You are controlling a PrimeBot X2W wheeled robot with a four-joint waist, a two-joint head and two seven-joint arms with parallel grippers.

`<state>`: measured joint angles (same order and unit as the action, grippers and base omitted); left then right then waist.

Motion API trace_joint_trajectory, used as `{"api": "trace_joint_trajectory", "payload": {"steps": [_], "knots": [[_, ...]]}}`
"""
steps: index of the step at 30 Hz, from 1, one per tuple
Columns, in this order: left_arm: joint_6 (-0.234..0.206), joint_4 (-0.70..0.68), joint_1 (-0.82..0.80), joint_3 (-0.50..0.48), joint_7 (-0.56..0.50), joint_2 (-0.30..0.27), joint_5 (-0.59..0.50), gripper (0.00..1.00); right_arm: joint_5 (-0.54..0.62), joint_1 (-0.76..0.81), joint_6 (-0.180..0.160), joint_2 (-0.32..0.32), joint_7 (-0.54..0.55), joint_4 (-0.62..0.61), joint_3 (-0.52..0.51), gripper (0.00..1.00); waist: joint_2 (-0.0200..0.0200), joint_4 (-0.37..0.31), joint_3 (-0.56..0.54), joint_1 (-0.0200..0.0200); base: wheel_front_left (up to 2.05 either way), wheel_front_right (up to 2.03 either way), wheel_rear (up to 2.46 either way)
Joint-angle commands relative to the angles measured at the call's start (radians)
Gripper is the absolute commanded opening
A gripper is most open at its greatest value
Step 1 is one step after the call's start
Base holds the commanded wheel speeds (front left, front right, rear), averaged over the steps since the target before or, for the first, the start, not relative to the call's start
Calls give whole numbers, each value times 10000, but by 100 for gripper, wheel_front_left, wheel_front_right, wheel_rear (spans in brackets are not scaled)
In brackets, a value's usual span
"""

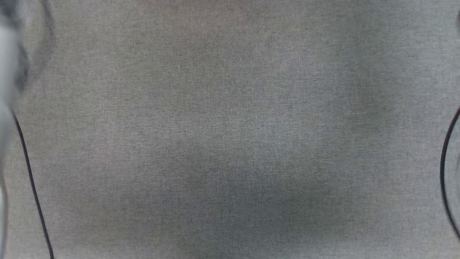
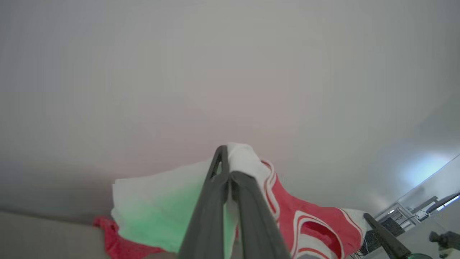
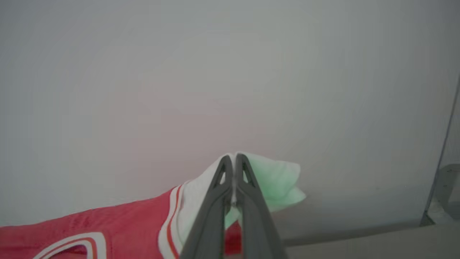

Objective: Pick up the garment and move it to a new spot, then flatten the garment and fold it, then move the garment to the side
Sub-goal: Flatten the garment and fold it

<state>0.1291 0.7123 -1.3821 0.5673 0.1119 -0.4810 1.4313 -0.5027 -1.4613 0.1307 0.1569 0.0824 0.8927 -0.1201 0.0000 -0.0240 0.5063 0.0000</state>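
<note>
Left wrist view has our left claw pinching one white sleeve of the shirt, right claw pinching the other (it hangs stretched between them, aloft), so we should lower both evenly, keeping tension, onto the grey worktop.

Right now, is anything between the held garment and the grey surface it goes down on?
Nothing visible. Both arms' jaws are shut on the garment, each on a white part. In the head view the grey surface is bare, apart from a thin black cable at the left edge and another at the right.
</note>
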Motion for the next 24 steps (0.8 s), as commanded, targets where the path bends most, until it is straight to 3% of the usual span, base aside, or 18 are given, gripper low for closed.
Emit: {"api": "trace_joint_trajectory", "payload": {"steps": [1, 11, 15, 17, 24], "knots": [[20, -418, 639, 24, -117, -293, 222, 0, -276, 621, 0, 223, 135, -288, 223, 0, 0, 7, -86, 0, 0, 0, 0], [23, -4955, 6963, 627, -1004, -1966, 1944, 0, -3245, 7739, 0, 1930, 2254, -5175, 1718, 0, 0, 296, -960, 0, 0, 0, 0], [23, -5989, 8619, 754, -1058, -2479, 2138, 0, -3440, 10367, 0, 2595, 3280, -7306, 1607, 0, 0, 262, -1220, 0, 0, 0, 0], [23, -6572, 9655, 814, -857, -2931, 1854, 0, -3418, 11994, 0, 2743, 4026, -8583, 1301, 0, 0, 230, -1360, 0, 0, 0, 0], [24, -7674, 11408, 1145, -521, -3652, 1452, 0, -3049, 14715, 0, 2253, 5695, -10977, -58, 0, 0, 374, -1568, 0, 0, 0, 0]]}}
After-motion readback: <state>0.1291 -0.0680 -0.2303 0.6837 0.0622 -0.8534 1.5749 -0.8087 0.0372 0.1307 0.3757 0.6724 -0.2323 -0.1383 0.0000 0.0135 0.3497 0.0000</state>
